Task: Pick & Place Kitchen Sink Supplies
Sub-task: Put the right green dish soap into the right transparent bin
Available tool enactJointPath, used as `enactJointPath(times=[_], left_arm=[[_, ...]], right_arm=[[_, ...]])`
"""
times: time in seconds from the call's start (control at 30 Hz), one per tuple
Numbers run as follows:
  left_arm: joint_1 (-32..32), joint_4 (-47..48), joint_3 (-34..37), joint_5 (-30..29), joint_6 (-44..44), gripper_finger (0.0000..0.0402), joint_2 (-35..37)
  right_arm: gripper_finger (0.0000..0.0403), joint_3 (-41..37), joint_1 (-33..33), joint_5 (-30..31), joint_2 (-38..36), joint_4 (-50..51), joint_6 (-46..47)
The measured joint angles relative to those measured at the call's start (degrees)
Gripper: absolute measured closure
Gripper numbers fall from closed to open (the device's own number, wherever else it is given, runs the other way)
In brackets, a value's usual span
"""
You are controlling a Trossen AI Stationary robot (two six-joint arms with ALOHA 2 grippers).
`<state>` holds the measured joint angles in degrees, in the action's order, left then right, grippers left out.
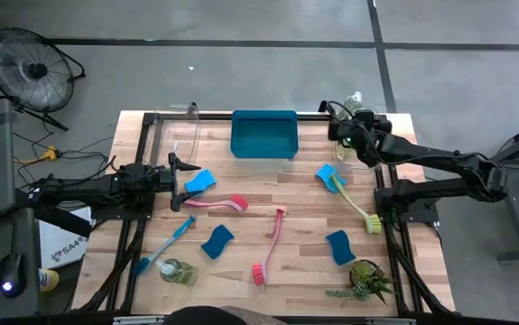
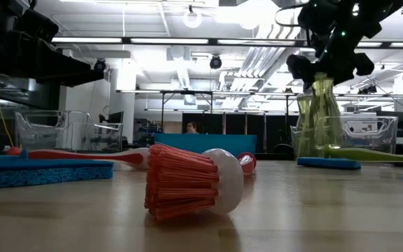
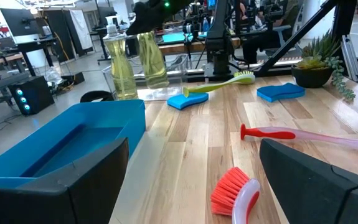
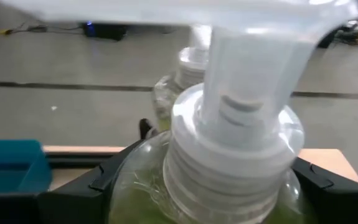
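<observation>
R tool [image 1: 347, 144] up at far-right corner, fingers clamped (load held). L tool [image 1: 183, 177] raised, fingers spread.

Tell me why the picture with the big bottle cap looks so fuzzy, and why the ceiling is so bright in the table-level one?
Right wrist view: the bottle held in the right gripper sits so near the lens that its pump top smears out of focus. Low view: ceiling lamps glare white, and the near red brush head is soft.

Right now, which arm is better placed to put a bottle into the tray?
Right: its pincer is closed on a bottle beside the tray; the left pincer is open and empty.
</observation>
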<state>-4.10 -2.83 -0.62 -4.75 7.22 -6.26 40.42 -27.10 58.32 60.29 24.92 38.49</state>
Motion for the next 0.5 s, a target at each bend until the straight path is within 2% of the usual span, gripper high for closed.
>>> enactJointPath(times=[0.1,0.3,0.5], left_arm=[[0.0,0.0,0.0,0.0,0.0,0.0046,0.0],[0.0,0.0,0.0,0.0,0.0,0.0046,0.0],[0.0,0.0,0.0,0.0,0.0,0.0046,0.0]], right_arm=[[0.0139,0.0,-0.5,1.2,0.0,3.1,3.9],[0.0139,0.0,-3.8,-0.4,0.0,10.8,12.5],[0.0139,0.0,-6.3,-1.0,0.0,13.7,14.0]])
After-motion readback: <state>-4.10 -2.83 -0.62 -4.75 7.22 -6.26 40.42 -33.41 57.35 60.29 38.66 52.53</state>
